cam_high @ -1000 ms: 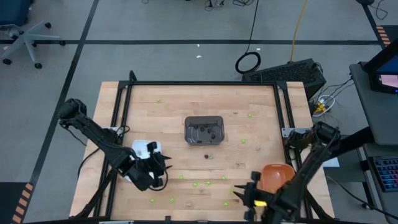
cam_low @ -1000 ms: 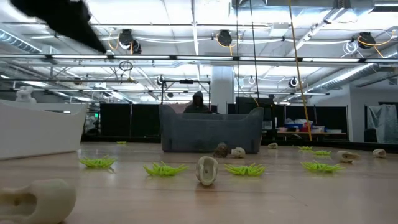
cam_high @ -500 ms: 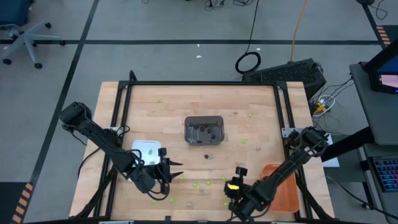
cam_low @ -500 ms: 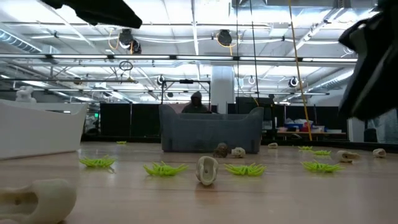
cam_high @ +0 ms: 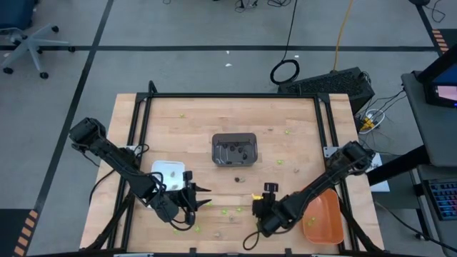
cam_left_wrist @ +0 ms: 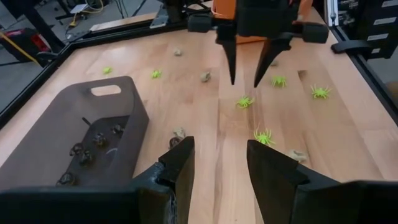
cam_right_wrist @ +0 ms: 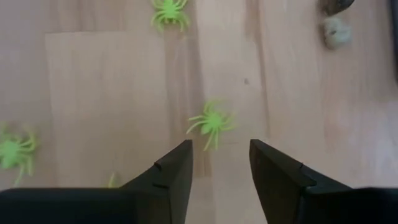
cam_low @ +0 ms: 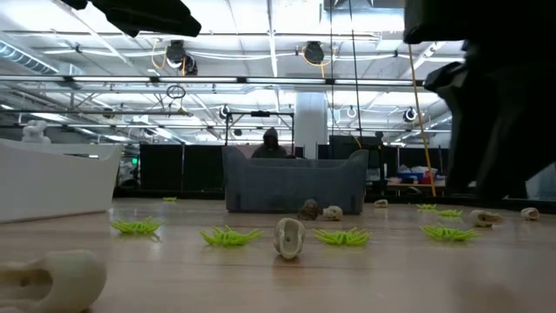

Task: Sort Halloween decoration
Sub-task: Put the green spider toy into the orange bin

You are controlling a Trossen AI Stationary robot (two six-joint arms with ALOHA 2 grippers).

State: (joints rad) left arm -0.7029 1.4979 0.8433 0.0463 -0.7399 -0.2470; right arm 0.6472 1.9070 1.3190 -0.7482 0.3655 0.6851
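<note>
Wooden table: scattered lime-green spiders, tan skulls.

This is a robotics lab or industrial test hall. A wooden worktop in a black metal frame stands on a grey floor marked with dark tape lines. Cables trail across the floor, an office chair sits in one corner, and a side bench with a screen stands beside the rig. Across the worktop, the low view shows a high ceiling with strip lights, pipes and dark partitions, with a person seated far behind.
</note>
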